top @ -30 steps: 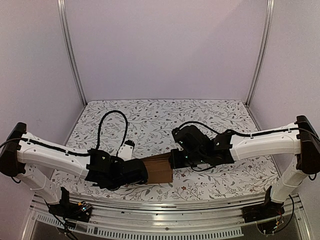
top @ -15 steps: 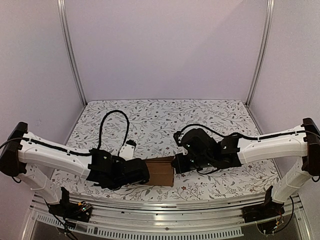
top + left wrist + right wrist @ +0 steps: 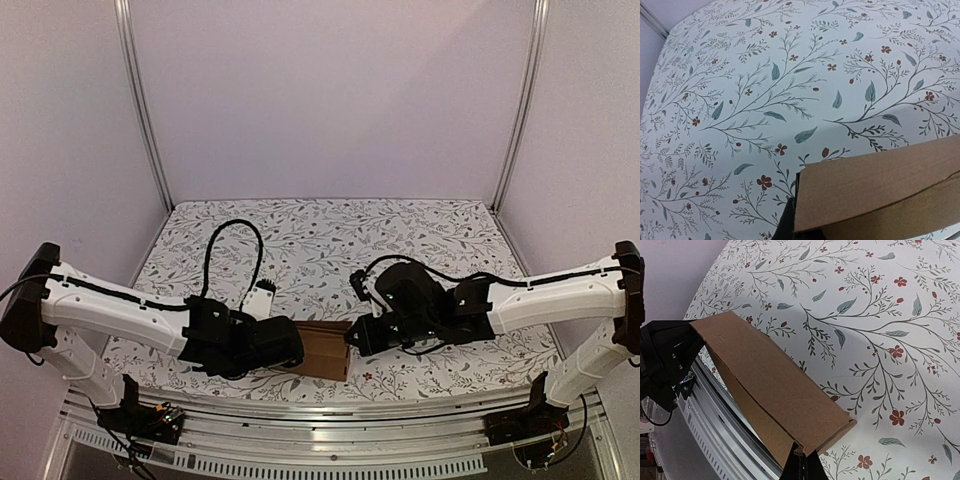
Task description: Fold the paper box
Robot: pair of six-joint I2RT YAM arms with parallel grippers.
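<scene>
Jaws of our left gripper [image 3: 297, 350] and right gripper [image 3: 352, 340] are pinched tight on opposite ends of the paper box [image 3: 325, 350], low over the counter [image 3: 330, 240] near its front edge. Over the last second we bring it lower and nearer; the fold looks underway, not finished.

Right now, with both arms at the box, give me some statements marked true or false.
1. The box is between the two arms, near the front edge of the cloth. True.
2. The box is white with print on it. False: it is plain brown.
3. The left jaws and the right jaws are both shut on the box. True.
4. The cloth is plain. False: it is printed with leaves and small flowers.
</scene>
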